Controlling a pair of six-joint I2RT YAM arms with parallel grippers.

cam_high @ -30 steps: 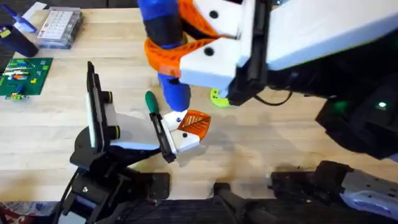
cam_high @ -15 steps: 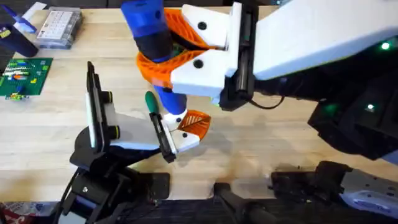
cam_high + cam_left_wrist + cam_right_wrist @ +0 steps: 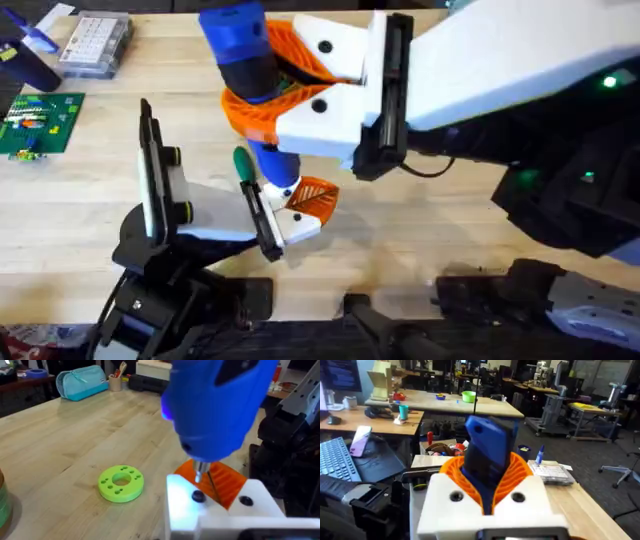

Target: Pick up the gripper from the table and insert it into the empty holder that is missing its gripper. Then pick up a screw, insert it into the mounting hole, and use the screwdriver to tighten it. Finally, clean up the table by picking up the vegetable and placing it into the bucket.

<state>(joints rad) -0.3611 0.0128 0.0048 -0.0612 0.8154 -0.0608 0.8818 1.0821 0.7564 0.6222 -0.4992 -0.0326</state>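
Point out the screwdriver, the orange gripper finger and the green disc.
screwdriver (image 3: 245,55): overhead view, on its blue body above the black band.
gripper (image 3: 313,197): overhead view, on its ribbed orange face.
green disc (image 3: 120,481): left wrist view, on its top face beside the centre hole.

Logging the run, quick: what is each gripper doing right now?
Left gripper: shut on the holder.
Right gripper: shut on the screwdriver.

The top of the screwdriver (image 3: 243,55) is cut off by the overhead view's upper edge — its nose is lost beneath its own blue body. In the left wrist view, much of the gripper (image 3: 220,482) is masked by the holder. The green disc is hidden overhead under the right arm — its holes are seen from the left wrist (image 3: 120,482).
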